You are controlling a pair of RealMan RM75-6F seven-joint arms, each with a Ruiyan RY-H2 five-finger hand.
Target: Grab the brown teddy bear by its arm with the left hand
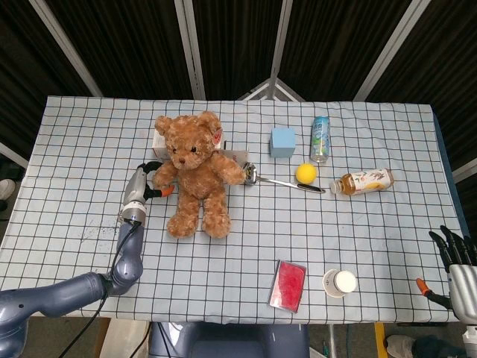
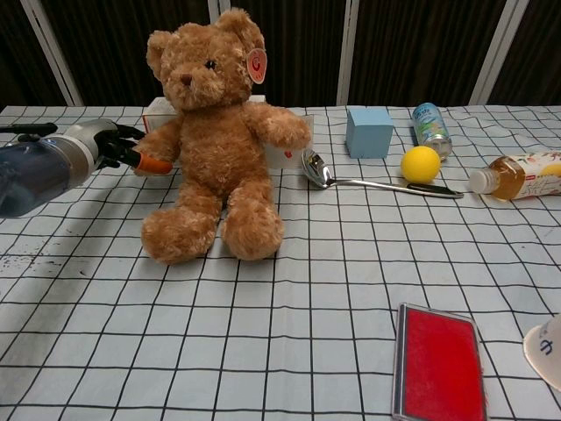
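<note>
Here we find the left hand (image 1: 151, 181) reaching in from the side at the brown teddy bear (image 1: 195, 174), its fingers (image 2: 124, 147) right at the bear's outstretched arm (image 2: 158, 146). The dark fingers curve around behind the paw while the orange-tipped thumb (image 2: 154, 164) sits just in front of it, so the paw lies between them. We judge this the start of a pinch, but we cannot tell whether the fingers have actually closed on the plush or only bracket it. The side-on approach makes sense to us: the arm sticks out from the bear's body toward the fingers, offering a soft limb to close around without disturbing the rest.

The bear sits upright just beyond the fingertips, legs splayed forward on the checked tablecloth (image 1: 238, 246), back leaning against a small white box (image 2: 157, 108). Its fur is fluffy and golden brown, with dark eyes and nose and a round red-and-white tag (image 2: 257, 65) at one ear. Its other arm stretches out on the side away from the fingers.

The right hand (image 1: 456, 261) rests well apart from all this at the table's near edge, its dark fingers spread and holding nothing.
</note>
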